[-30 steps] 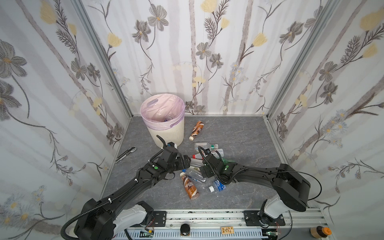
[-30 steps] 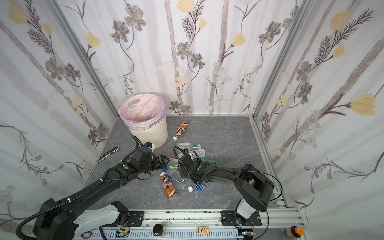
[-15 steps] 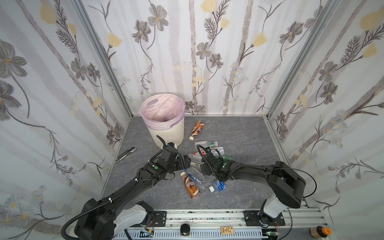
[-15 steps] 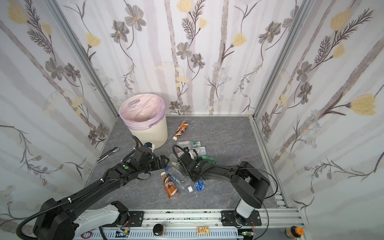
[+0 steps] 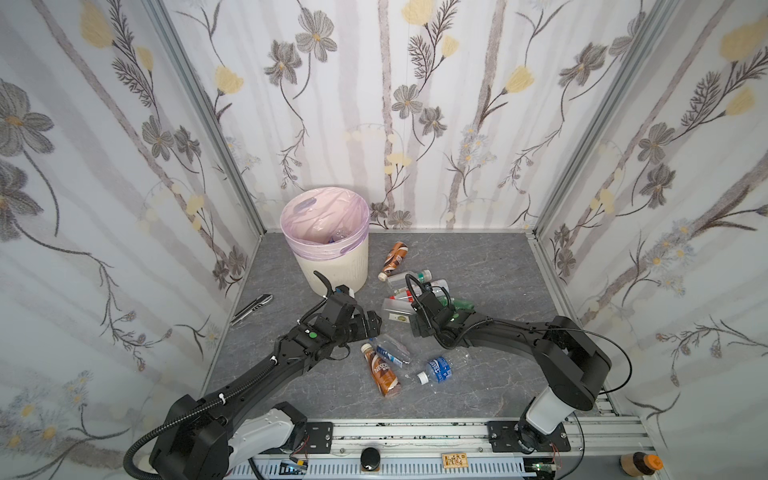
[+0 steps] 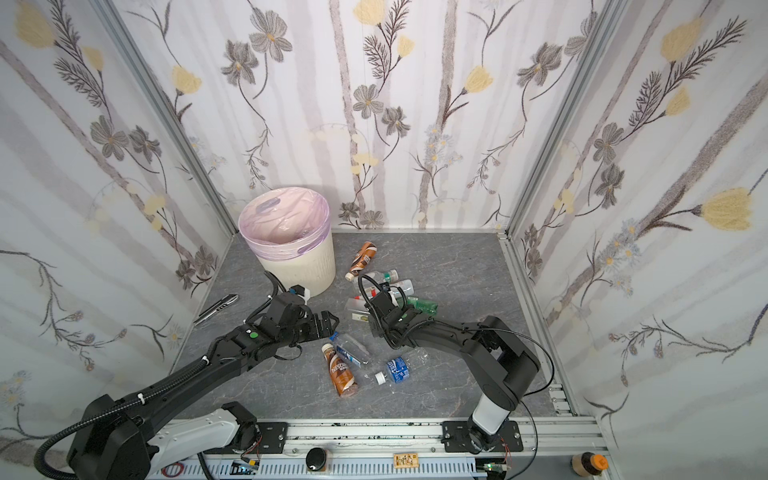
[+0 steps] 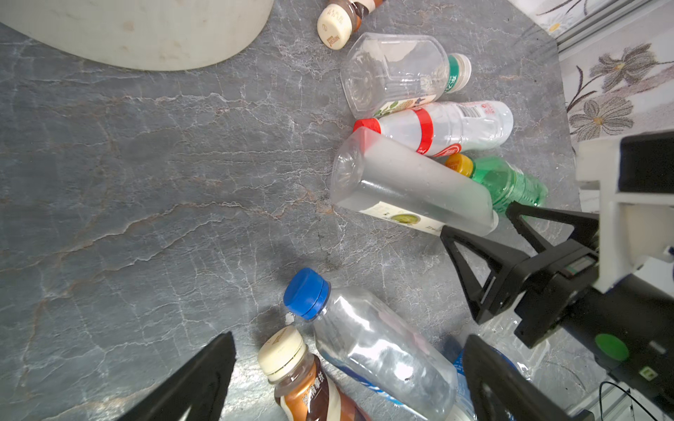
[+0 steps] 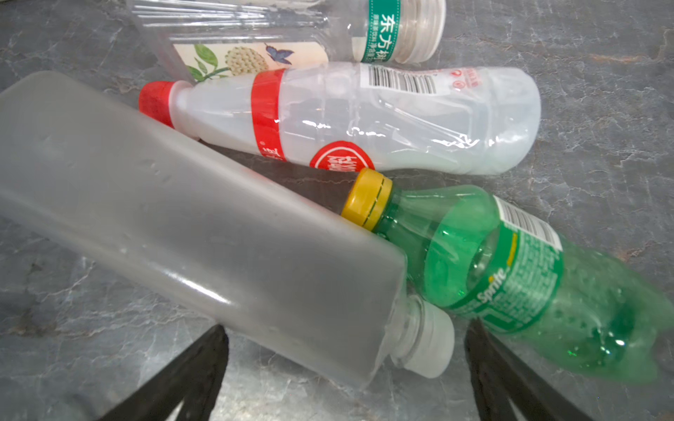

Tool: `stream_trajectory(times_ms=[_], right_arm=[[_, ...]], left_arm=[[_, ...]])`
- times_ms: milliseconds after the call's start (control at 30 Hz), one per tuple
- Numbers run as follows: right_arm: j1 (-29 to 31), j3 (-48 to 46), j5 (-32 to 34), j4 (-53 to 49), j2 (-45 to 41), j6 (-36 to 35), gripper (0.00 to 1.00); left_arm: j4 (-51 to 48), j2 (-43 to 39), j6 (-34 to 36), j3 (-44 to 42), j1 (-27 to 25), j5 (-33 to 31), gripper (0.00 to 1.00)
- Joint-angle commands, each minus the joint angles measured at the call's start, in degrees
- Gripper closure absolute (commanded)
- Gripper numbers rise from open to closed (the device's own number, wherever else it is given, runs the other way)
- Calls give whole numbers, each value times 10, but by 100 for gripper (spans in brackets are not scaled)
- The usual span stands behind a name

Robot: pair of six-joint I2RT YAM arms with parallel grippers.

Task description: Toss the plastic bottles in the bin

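The left tool [image 7: 350,339], jaws wide apart and empty, hangs over the blue-capped clear bottle [image 7: 379,346], likely to clamp across its round body. The right tool [image 8: 346,328], also spread and empty, frames the cap end of the frosted square bottle [image 8: 200,226], which leans on the Sprite bottle [image 8: 510,284]. The bin [image 5: 332,270] stands at 11 o'clock on the table [image 5: 478,257].

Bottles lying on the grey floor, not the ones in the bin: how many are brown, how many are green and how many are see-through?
Brown bottles: 2
Green bottle: 1
See-through bottles: 5
Total: 8
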Motion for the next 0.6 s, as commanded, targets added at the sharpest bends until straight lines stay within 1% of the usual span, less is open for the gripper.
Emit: stream_trajectory(times_ms=[0,300,467,567], right_arm=[[-21,13,9,16,8,-18,0],[-52,39,-9,24,29,-36,0],[-56,45,-19,30,30,-42,0],[-57,46,-34,30,5,-43,0]], left_arm=[[14,1,-4,-3,1,1,0],[14,4,-3,-7,1,0,0],[15,9,-3,-8,1,1,0],[16,12,-1,-5,1,-1,0]])
